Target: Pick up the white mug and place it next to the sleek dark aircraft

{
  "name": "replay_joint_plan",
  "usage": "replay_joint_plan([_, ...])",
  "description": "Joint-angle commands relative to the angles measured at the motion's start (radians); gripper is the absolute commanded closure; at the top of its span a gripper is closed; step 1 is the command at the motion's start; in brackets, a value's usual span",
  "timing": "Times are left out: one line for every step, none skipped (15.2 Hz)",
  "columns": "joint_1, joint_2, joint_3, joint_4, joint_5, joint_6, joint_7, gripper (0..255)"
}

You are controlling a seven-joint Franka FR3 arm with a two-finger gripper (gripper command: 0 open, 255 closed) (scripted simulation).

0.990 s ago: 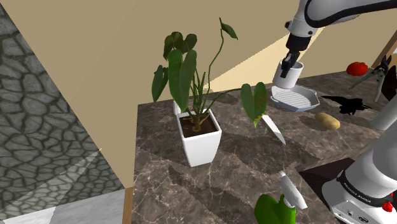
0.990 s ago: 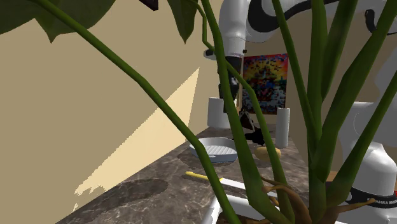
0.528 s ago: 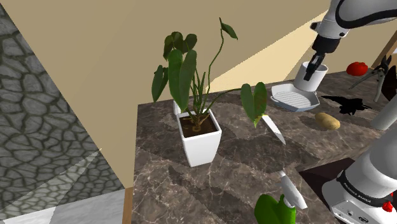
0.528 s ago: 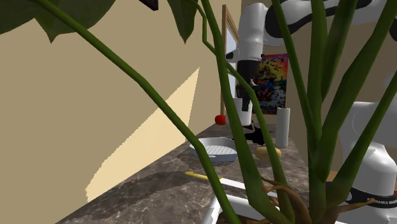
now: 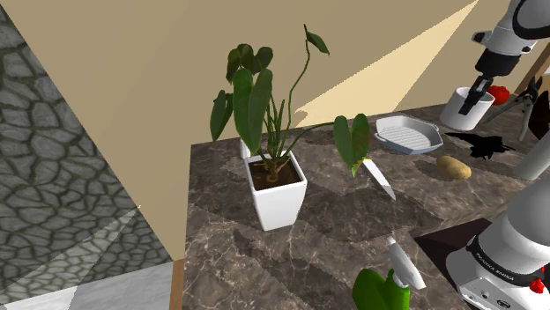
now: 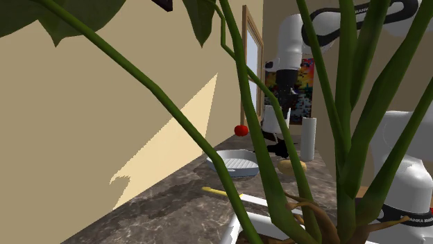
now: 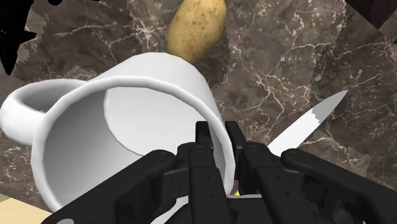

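Observation:
The white mug (image 5: 464,108) hangs in the air with my gripper (image 5: 479,89) shut on its rim, one finger inside and one outside. In the shoulder view it is to the right of the white dish, close to the red tomato (image 5: 500,94) and above and behind the dark aircraft (image 5: 480,143). The wrist view looks into the mug (image 7: 121,121), its handle away from the gripper (image 7: 221,137); the potato (image 7: 196,25) lies on the marble below. In the second exterior view the mug (image 6: 270,118) hangs under the gripper (image 6: 284,98), above the aircraft (image 6: 275,148).
A ridged white dish (image 5: 407,134), a potato (image 5: 454,166) and a knife (image 5: 379,178) lie on the dark marble top (image 5: 335,229). A large potted plant (image 5: 275,176) stands nearer the shoulder view's left. Dark pliers (image 5: 527,99) lean at the far right.
The arm has carried the mug from above the white dish toward the shoulder view's right, to a spot near the tomato and the aircraft. The grip on the rim is unchanged.

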Motion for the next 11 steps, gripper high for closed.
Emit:
replay_joint_plan([-0.028, -0.029, -0.039, -0.006, -0.033, -0.018, -0.048, 255])
replay_joint_plan([-0.041, -0.043, -0.057, -0.008, -0.049, -0.027, -0.071, 255])
replay_joint_plan([-0.055, -0.055, -0.076, -0.007, -0.065, -0.036, -0.095, 255])
replay_joint_plan([-0.068, -0.065, -0.096, -0.006, -0.081, -0.045, -0.118, 255])
replay_joint_plan([-0.080, -0.074, -0.115, -0.004, -0.097, -0.053, -0.142, 255])
replay_joint_plan([-0.093, -0.082, -0.135, 0.000, -0.113, -0.061, -0.166, 255])
replay_joint_plan([-0.104, -0.089, -0.155, 0.005, -0.129, -0.069, -0.190, 255])
replay_joint_plan([-0.115, -0.094, -0.176, 0.011, -0.145, -0.075, -0.214, 255])
replay_joint_plan([-0.126, -0.098, -0.197, 0.018, -0.161, -0.082, -0.239, 255])
replay_joint_plan([-0.136, -0.101, -0.218, 0.027, -0.177, -0.088, -0.263, 255])
replay_joint_plan([-0.145, -0.103, -0.239, 0.036, -0.192, -0.093, -0.288, 255])
